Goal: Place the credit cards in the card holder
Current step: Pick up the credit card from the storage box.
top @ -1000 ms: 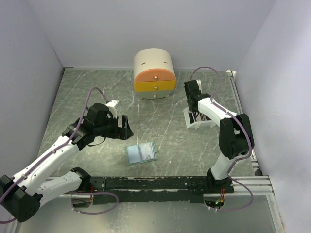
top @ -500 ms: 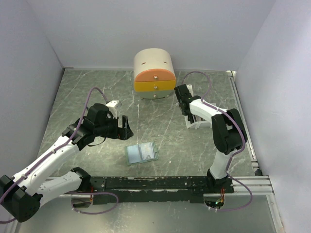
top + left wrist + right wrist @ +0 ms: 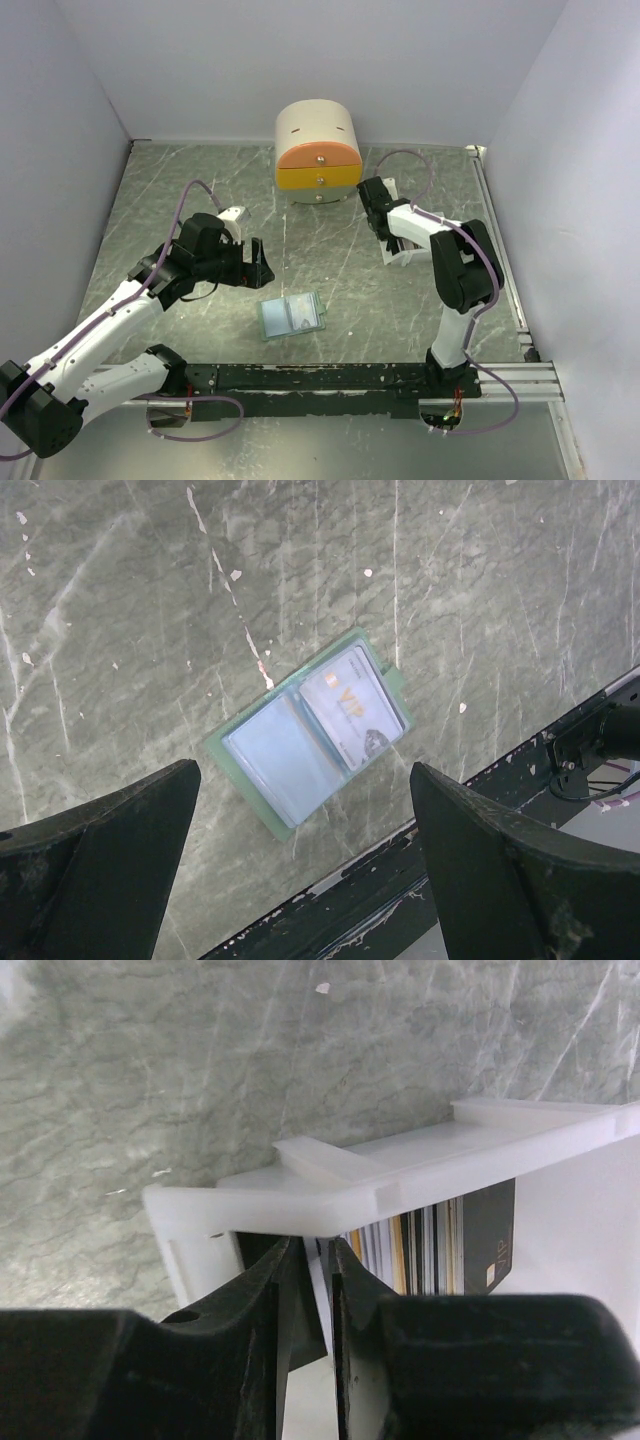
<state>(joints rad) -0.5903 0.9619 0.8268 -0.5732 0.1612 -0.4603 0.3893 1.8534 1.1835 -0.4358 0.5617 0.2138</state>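
Swinging toward nine o'clock, the right gripper (image 3: pixel 373 205) now dips into the nine-o'clock end of the white rectangular plastic tray (image 3: pixel 330 1175). Its jaws form a narrow slit beside the upright stack of dark, pale-striped credit cards (image 3: pixel 440 1245); whether a card sits between them I cannot tell. The left gripper (image 3: pixel 257 260) hangs unmoved, spread wide, at ten o'clock of the grey-green folding card holder (image 3: pixel 291 316), which lies open at six o'clock on the marbled table (image 3: pixel 200 190) with one pale card already pocketed, so the next pick looks barely begun.
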